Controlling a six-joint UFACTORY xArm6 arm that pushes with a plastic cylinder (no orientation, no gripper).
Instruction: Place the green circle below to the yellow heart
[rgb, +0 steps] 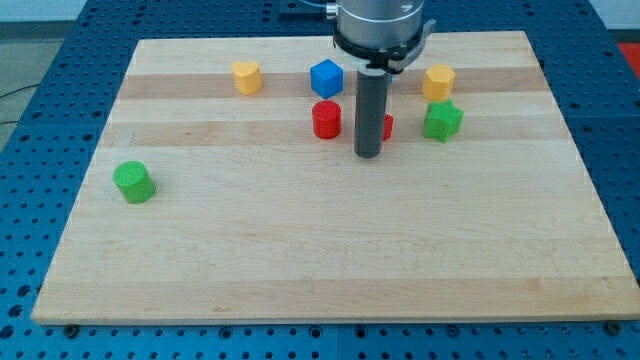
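Note:
The green circle (133, 182) sits near the board's left edge, alone. The yellow heart (246, 76) lies near the view's top, left of centre, well up and right of the green circle. My tip (368, 155) is at the end of the dark rod, near the middle top of the board, far to the right of the green circle. It stands just right of a red cylinder (326, 119) and in front of another red block (386, 126), which the rod mostly hides.
A blue cube (326, 78) lies above the red cylinder. A yellow hexagon-like block (438, 81) and a green star (442, 120) lie to the right of the rod. The wooden board (330, 260) rests on a blue perforated table.

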